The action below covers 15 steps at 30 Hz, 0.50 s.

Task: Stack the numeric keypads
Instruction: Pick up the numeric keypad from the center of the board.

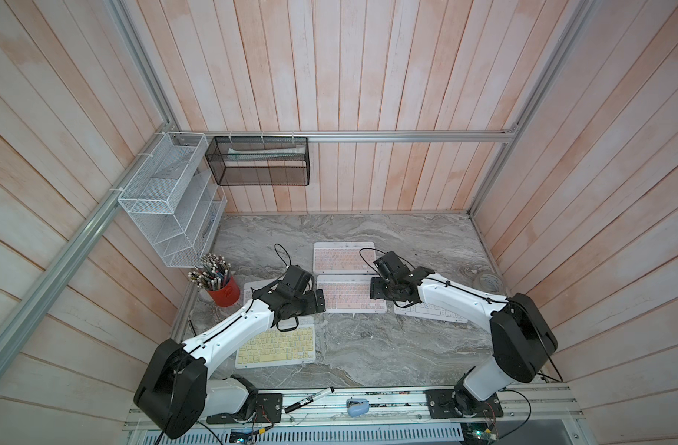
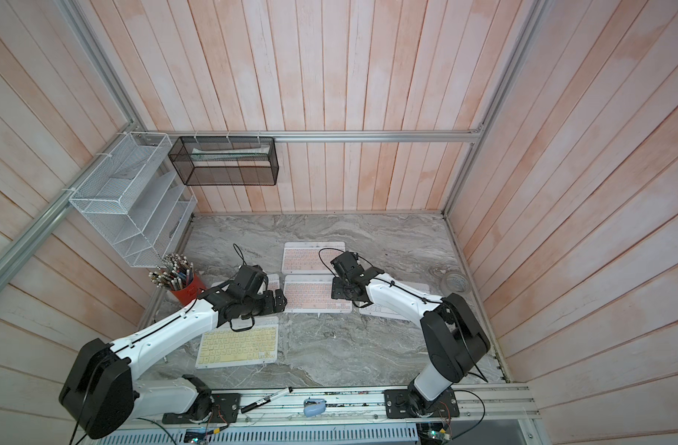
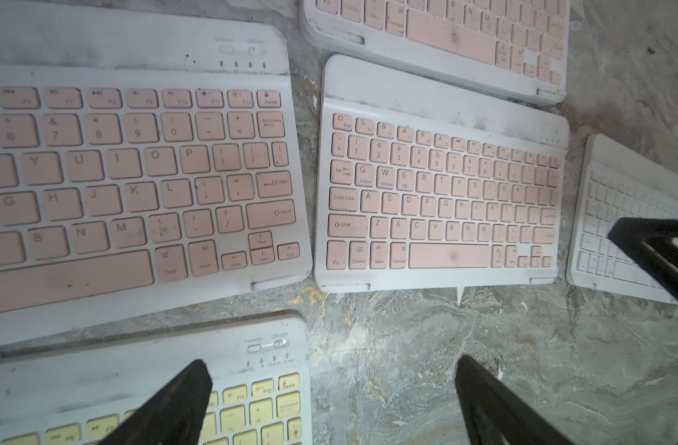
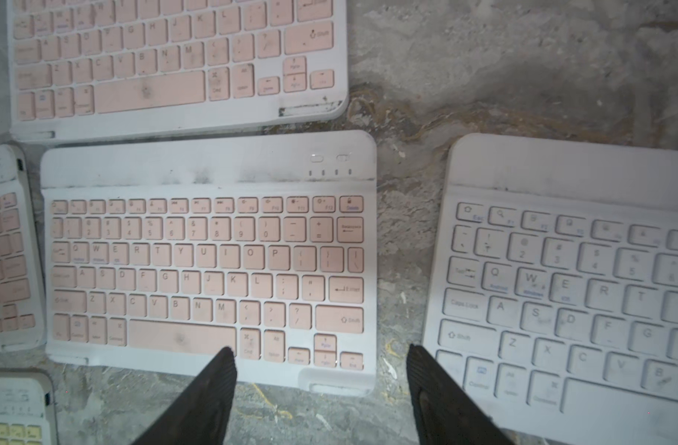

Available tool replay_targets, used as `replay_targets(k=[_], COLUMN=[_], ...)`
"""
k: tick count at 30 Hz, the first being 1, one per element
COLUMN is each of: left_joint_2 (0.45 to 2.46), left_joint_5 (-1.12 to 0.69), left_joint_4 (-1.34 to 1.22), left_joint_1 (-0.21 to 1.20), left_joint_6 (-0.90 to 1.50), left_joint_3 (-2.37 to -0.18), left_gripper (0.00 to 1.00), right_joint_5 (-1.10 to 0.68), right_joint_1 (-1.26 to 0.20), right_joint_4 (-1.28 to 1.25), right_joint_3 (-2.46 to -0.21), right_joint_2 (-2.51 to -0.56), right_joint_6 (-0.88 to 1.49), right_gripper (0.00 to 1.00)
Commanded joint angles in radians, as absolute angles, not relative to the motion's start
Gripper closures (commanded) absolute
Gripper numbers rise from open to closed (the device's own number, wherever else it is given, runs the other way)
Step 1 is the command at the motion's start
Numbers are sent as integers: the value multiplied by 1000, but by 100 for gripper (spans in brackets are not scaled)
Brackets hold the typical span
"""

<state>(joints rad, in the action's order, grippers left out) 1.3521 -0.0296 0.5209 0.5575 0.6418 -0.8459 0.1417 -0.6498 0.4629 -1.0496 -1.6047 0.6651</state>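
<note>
- The left gripper stood wide and empty over the far right corner of the yellow keypad, which lay near the front left of the desk.
- The right gripper was spread too, holding nothing, above the gap between the middle pink keypad and the white keypad toward the right edge.
- The far pink keypad lay just behind the middle one.
- The left pink keypad (largely hidden under the left arm in both top views) lay near the left edge, beside a red pencil cup.
</note>
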Motion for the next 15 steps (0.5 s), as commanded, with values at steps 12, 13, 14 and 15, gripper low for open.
replay_targets(k=[12, 13, 14, 15], left_joint_2=[1606, 1620, 1639, 1655], left_joint_5=[-71, -65, -64, -62], left_joint_4=[376, 376, 374, 374], left_joint_1=[559, 560, 561, 561], left_joint_6=[584, 586, 589, 593], left_joint_3=[-1006, -1014, -1025, -1038], left_gripper=[0, 0, 0, 0], right_joint_5=[127, 123, 110, 92], right_joint_1=[-604, -598, -589, -577], right_joint_4=[510, 507, 504, 498], right_joint_3=[-1132, -1130, -1128, -1125], right_joint_2=[-1721, -1726, -1731, -1736], right_joint_6=[713, 716, 719, 724], right_gripper=[29, 29, 29, 29])
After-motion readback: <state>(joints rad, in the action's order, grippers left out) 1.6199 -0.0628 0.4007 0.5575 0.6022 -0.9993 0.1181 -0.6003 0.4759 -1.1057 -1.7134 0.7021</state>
